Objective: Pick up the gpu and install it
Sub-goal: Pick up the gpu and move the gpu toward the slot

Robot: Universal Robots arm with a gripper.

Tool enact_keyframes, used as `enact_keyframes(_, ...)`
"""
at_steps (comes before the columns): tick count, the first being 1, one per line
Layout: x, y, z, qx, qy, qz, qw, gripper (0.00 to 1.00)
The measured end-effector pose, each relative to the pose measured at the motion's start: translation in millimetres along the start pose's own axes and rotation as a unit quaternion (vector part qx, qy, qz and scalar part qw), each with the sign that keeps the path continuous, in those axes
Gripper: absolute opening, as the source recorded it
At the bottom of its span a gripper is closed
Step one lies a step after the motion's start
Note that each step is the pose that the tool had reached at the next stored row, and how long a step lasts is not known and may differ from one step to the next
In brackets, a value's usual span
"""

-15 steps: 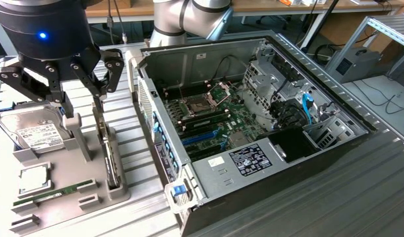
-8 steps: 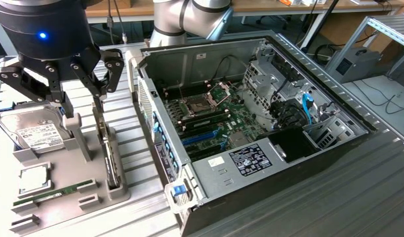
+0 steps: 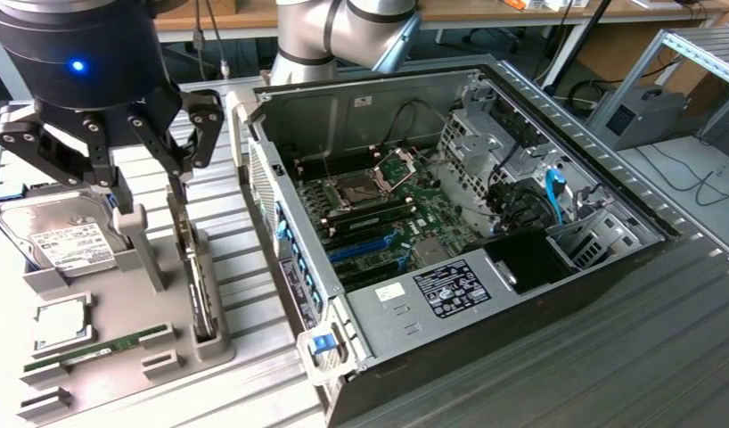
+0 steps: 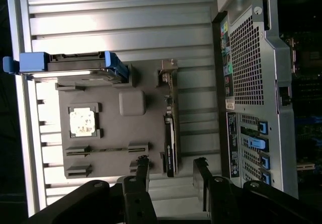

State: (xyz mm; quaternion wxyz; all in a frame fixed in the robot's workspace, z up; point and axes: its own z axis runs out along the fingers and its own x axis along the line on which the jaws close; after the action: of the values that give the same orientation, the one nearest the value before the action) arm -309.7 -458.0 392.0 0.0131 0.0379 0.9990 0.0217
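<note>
The gpu (image 3: 196, 267) stands on edge in a slot of the grey holder tray (image 3: 162, 339), showing as a thin dark card. In the wrist view the gpu (image 4: 170, 143) runs as a narrow dark strip with its metal bracket end farther from the fingers. My gripper (image 3: 143, 178) hangs above the tray, over the gpu's near end, and is open with nothing between its fingers. The wrist view has the gripper (image 4: 171, 161) with one black finger on each side of the card's line, well apart from it.
The tray also holds a hard drive (image 3: 61, 236), a processor chip (image 3: 61, 321) and a RAM stick (image 3: 97, 348). The open computer case (image 3: 377, 116) lies on the exterior view's right, motherboard (image 3: 377, 218) exposed with blue slots. Ribbed metal table (image 3: 258, 294) underneath.
</note>
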Motion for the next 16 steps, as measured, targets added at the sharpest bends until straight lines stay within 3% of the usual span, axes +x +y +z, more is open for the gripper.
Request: enact_keyframes(16, 0.3, -0.6, 12.7, 0.0003, 0.0000, 0.000, 1.0000, 0.48)
